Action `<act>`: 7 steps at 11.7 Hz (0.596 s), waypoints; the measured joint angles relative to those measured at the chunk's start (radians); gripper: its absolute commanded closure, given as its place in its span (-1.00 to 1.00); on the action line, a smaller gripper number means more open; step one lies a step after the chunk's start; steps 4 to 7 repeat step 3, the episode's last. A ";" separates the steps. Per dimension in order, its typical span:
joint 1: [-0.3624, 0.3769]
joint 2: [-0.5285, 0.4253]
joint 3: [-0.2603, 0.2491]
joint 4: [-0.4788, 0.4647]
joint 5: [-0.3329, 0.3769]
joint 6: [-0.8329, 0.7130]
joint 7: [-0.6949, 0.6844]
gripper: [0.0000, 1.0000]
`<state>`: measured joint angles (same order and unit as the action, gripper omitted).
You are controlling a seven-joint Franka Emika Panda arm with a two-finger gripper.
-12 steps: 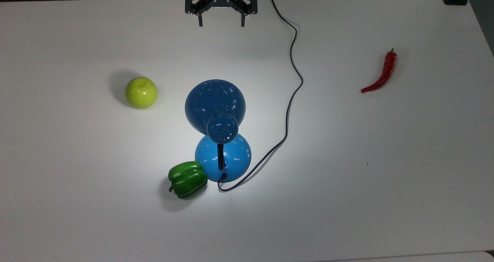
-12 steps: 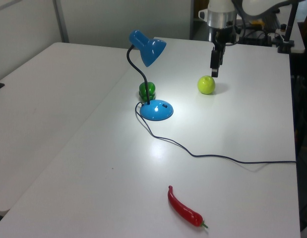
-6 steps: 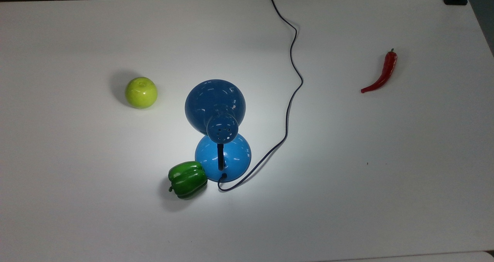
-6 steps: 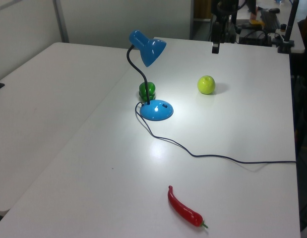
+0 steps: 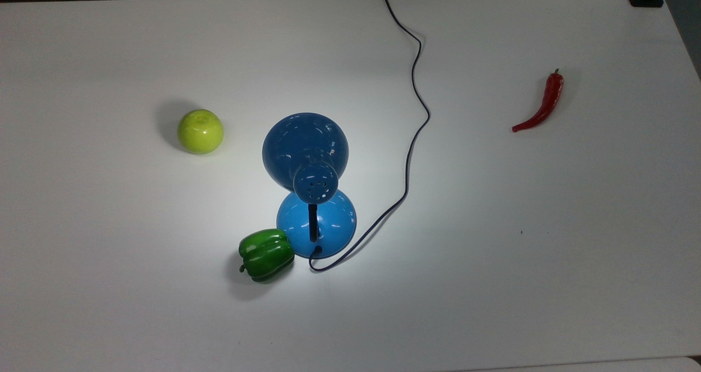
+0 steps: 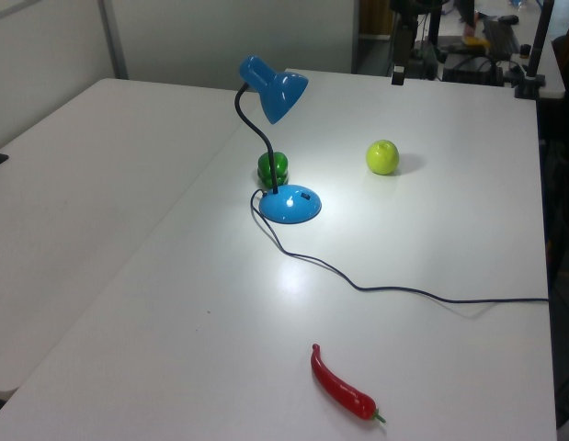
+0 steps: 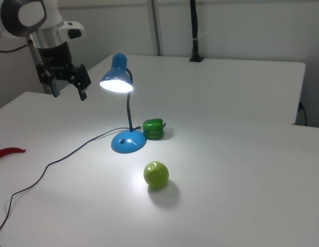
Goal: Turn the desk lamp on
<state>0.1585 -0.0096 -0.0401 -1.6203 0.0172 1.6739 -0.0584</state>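
Blue desk lamp (image 7: pixel 123 103) lit, end effector (image 7: pixel 69 92) spread wide, raised off table (image 7: pixel 241 170)

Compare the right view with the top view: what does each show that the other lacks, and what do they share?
Right view alone: the open tool hanging above the table away from the lamp, and the glowing underside of the shade.

Top view alone: the vent-holed cap seen from above, and the whole red chilli.

Both: the lit desk lamp, green bell pepper beside its base, green apple, black cord.
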 measured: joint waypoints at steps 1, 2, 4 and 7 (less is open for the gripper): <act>0.000 0.000 0.000 0.000 0.003 0.000 -0.002 -1.00; 0.001 0.000 0.000 0.000 0.007 0.000 -0.002 -1.00; 0.002 0.000 0.000 0.000 0.010 0.000 -0.002 -1.00; 0.002 0.000 0.000 0.000 0.010 0.000 -0.002 -1.00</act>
